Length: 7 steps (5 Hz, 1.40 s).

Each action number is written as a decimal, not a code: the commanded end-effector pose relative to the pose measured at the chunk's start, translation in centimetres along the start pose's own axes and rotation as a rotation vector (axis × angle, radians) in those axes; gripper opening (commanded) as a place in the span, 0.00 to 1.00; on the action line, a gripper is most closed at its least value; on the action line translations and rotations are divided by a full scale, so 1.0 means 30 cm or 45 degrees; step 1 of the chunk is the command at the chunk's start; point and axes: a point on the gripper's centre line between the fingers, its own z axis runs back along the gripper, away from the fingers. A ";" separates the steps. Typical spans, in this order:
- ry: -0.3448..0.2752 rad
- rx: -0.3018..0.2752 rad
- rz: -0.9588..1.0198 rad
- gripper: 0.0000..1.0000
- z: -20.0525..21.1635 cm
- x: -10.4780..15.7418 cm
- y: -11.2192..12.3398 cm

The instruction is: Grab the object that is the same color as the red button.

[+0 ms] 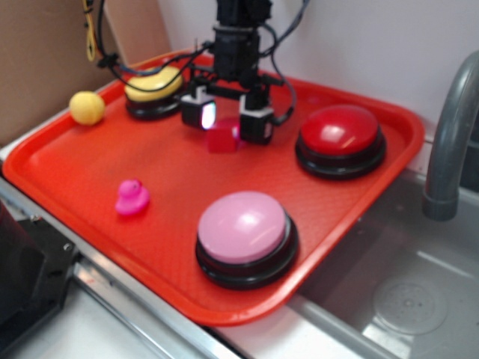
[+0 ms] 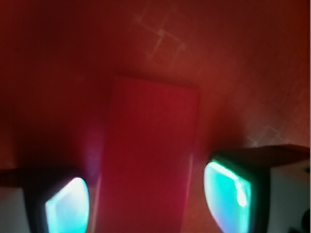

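Observation:
The small red block lies on the red tray, left of the glossy dark-red button. My gripper is lowered over the block and stands open, one finger on each side. In the wrist view the block fills the space between the two glowing finger pads. A narrow strip of tray shows between the block and the right pad, and the left pad is very near the block's edge. My gripper has not closed on it.
A pink dome button sits at the tray's front, a yellow dome button to the left of my gripper. A pink duck and a yellow ball lie to the left. A grey faucet and a sink are on the right.

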 end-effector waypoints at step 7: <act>-0.664 0.038 -0.325 0.00 0.481 -0.237 0.222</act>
